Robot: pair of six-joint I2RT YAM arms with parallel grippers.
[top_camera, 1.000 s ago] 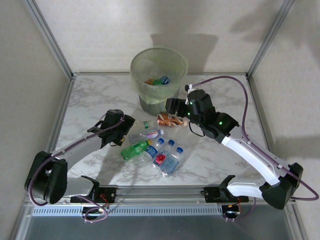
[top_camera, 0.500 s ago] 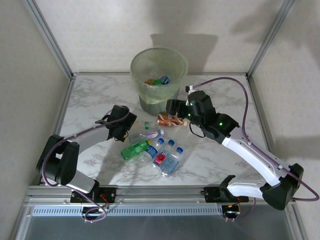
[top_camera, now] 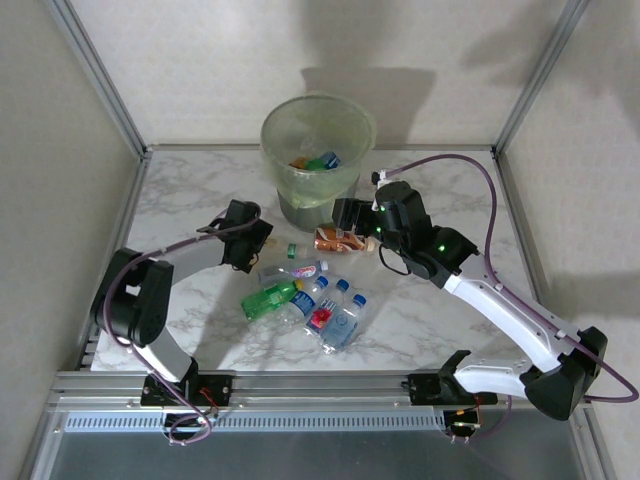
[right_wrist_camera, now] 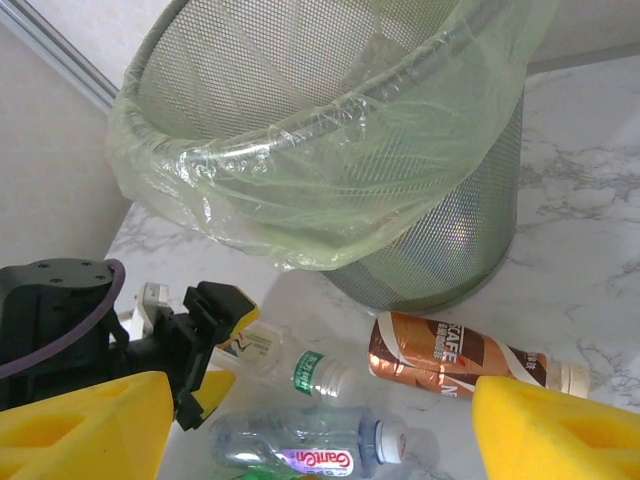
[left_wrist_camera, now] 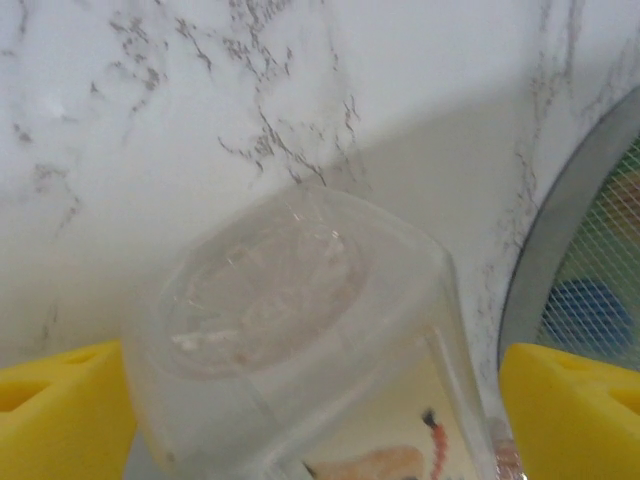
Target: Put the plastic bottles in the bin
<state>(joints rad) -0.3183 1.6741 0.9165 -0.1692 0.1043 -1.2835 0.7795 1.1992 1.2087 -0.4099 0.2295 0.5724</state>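
my left claw (top_camera: 262,243) is low over the marble table (top_camera: 180,200), in front of the bin (top_camera: 290,190) and a little to its left. through my left wrist i see the round base of a clear bottle (left_wrist_camera: 280,320) between my yellow fingertips (left_wrist_camera: 60,410), one pad at each flank of it, and the grey foot of the bin curves up just past the bottle on the right. the pads are right at its sides, but i cannot tell whether they press it or only bracket it. seen from above, that clear bottle (top_camera: 290,250) lies on its side in front of the bin, its base toward my left claw. my right claw (top_camera: 345,222) is high above the table, in front of the bin and to its right, jaws spread wide and holding nothing. below it a brown bottle (right_wrist_camera: 455,355) lies flat on the marble just in front of the bin, apart from my pads (right_wrist_camera: 560,430). from that wrist i also see my left claw (right_wrist_camera: 200,340) around the clear bottle's far end. a second clear bottle with a white cap (right_wrist_camera: 300,445) lies just nearer than the first. the heap of bottles (top_camera: 315,305), green and blue-capped, lies farther in front of the bin, touching one another. a few bottles (top_camera: 318,160) lie inside the bin.
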